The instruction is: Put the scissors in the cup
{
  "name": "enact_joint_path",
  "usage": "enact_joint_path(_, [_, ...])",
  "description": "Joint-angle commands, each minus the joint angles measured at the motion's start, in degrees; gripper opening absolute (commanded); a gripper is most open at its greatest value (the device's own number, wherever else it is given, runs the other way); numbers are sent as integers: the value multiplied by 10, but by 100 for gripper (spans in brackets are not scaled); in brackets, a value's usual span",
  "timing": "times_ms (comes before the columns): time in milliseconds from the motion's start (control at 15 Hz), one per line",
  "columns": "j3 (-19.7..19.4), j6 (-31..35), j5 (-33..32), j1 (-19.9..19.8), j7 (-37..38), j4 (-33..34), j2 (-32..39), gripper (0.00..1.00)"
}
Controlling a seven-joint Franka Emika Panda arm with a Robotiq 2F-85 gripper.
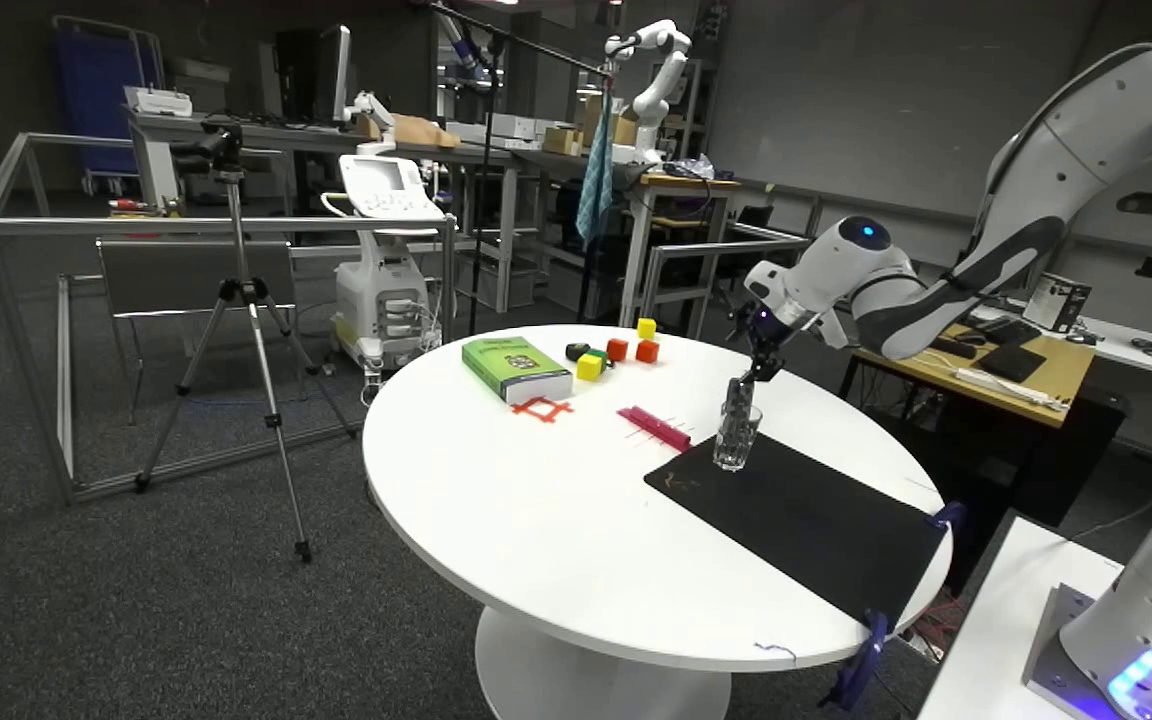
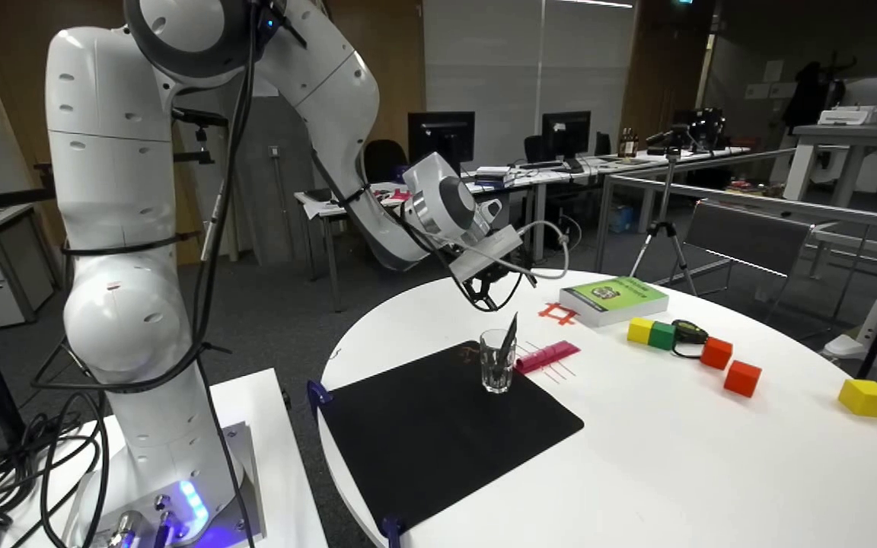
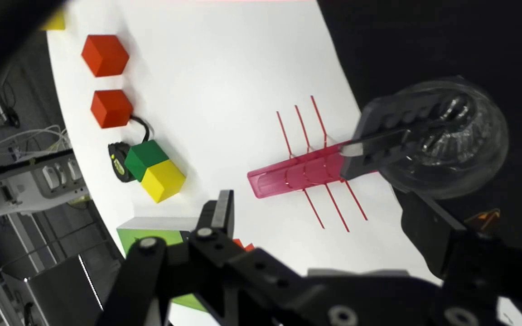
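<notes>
The cup is a clear glass (image 1: 731, 455) standing upright on the black mat's edge; it also shows in an exterior view (image 2: 490, 378) and the wrist view (image 3: 465, 167). A dark slotted implement leans inside the cup with its upper end above the rim; it also shows in the wrist view (image 3: 379, 140). My gripper (image 3: 322, 219) is open, with nothing between its fingers. In the exterior views the gripper (image 2: 495, 291) is above and beyond the cup, apart from the implement, and partly behind it in an exterior view (image 1: 762, 362).
A pink channel piece (image 2: 547, 355) with thin red strands lies beside the cup. A green book (image 2: 612, 298), a red frame (image 2: 558, 313), a tape measure (image 2: 688, 332), and red (image 2: 743, 378), yellow (image 2: 865, 398) and green (image 2: 662, 335) blocks lie farther off. Blue clamps (image 1: 948, 516) hold the mat (image 1: 816, 520).
</notes>
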Motion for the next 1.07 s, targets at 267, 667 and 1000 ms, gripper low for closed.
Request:
enact_joint_path(267, [78, -117, 352, -20, -49, -111, -132, 100])
enact_joint_path(667, [74, -277, 526, -12, -92, -115, -232, 100])
enact_joint_path(1000, [48, -410, 596, -14, -126, -98, -293, 100])
